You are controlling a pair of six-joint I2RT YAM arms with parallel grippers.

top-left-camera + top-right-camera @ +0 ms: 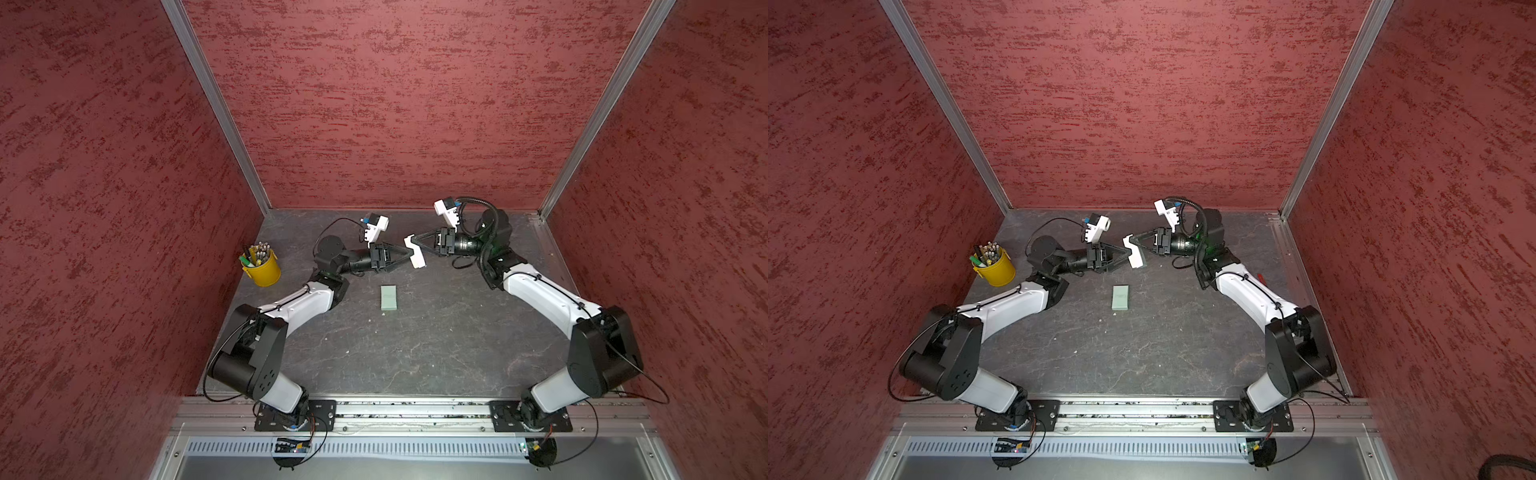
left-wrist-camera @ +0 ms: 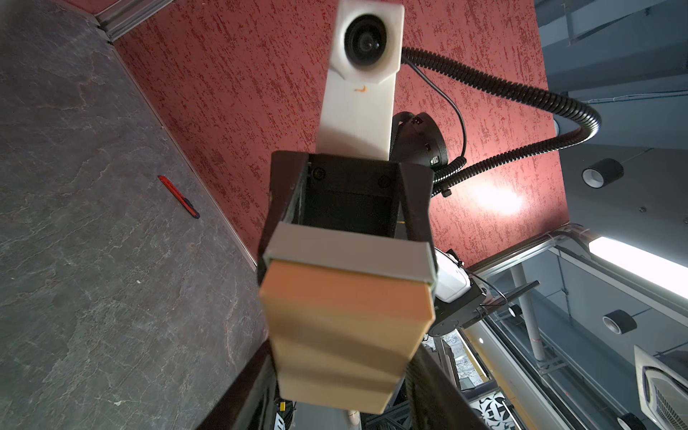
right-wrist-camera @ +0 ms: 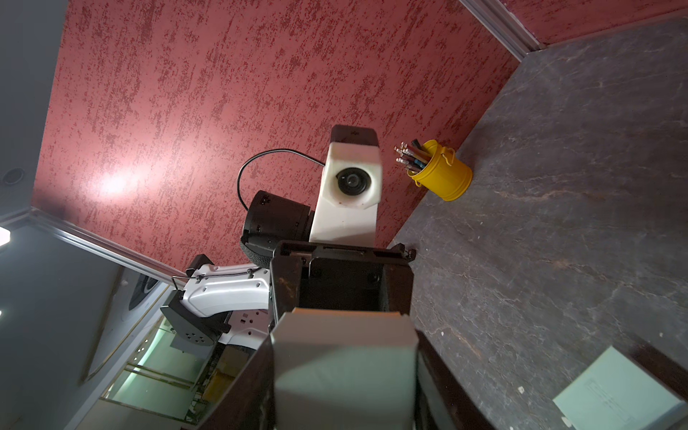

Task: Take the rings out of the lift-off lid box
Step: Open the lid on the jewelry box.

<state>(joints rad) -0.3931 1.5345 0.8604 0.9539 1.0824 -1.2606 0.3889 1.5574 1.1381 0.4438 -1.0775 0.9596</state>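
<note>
Lift-off lid box (image 1: 417, 259) aloft, seemingly gripped by right pincer (image 1: 415, 246).

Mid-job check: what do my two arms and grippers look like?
Left arm and right arm: white shells, black joints, thin black cables; the right adds a corrugated black hose. Left gripper and right gripper: black triangular fingers, white camera mounts.

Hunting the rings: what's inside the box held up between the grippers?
Only outer faces of the box show in every view. Its inside is covered; no rings visible anywhere.
</note>
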